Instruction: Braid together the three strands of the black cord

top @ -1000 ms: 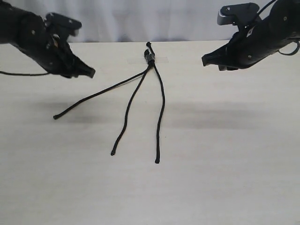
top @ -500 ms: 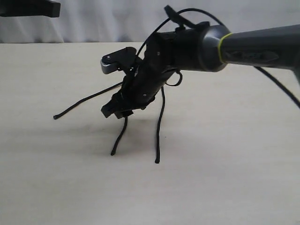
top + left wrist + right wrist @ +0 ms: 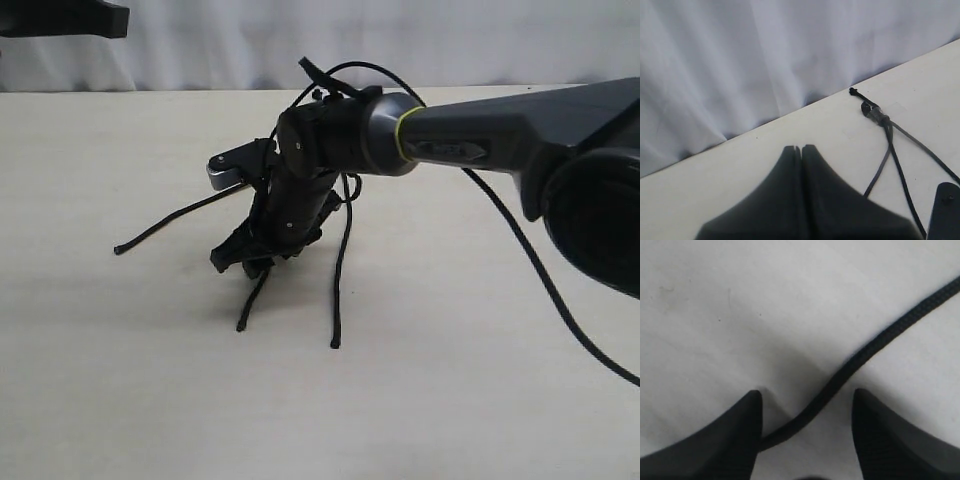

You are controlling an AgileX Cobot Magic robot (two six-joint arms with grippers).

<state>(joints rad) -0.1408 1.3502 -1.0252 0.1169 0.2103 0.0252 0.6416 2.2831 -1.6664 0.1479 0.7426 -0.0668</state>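
The black cord's knotted end (image 3: 871, 108) lies under clear tape near the table's back edge; my right arm hides it in the exterior view. Three strands fan out toward the front: the left strand (image 3: 160, 228), the middle strand (image 3: 250, 305) and the right strand (image 3: 342, 270). My right gripper (image 3: 243, 264) has reached across and sits low over the middle strand. It is open, with that strand (image 3: 840, 380) lying on the table between its fingers (image 3: 740, 430). My left gripper (image 3: 801, 148) is shut and empty, held above the table left of the knot.
Pale tabletop (image 3: 480, 380) all round the cord, with a white curtain (image 3: 300, 40) behind it. The right arm's thin cable (image 3: 540, 270) loops over the table on the right. Part of the left arm (image 3: 60, 18) shows at the top left corner.
The right arm swung in from the right side and came down over the middle strand, sinking slightly lower in the last half second. The left arm lifted up to the top left corner.
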